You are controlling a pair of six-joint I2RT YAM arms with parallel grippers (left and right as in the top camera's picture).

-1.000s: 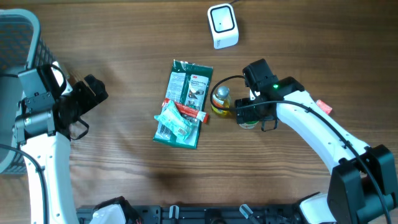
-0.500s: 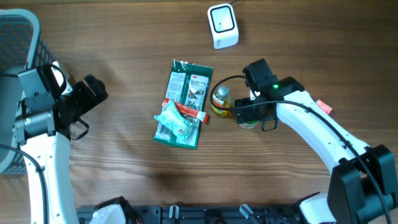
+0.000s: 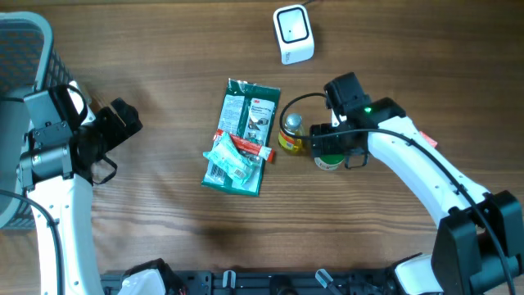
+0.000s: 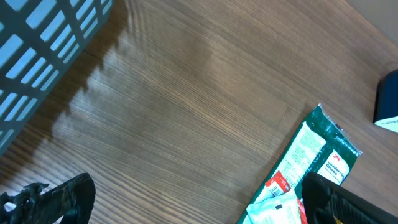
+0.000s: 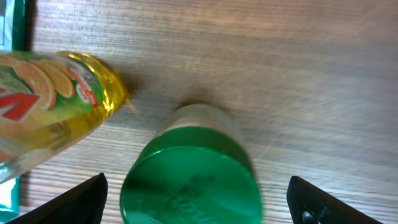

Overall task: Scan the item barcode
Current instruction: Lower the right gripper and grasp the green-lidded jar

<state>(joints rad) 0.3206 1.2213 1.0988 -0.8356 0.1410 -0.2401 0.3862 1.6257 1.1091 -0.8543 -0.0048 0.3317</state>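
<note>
Right of centre, the right tool (image 3: 330, 151) straddles the upright green-lidded jar (image 5: 189, 186), wide, likely for a grasp toward the scanner (image 3: 292, 34) at top; the left tool (image 3: 123, 124) idles wide at left.

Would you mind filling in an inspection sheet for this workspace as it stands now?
Surface: wooden table, no spills seen.
Job's things: white barcode scanner at the far side; green-lidded jar upright; yellow bottle beside it.
Clutter: green packet with a smaller packet and a red tube lying on it.
Grippers: left gripper open, empty, over the wood; right gripper open, straddling the jar's lid.
Cables: black cable looping off the right arm by the bottle.
Surroundings: mesh basket at the left edge.
</note>
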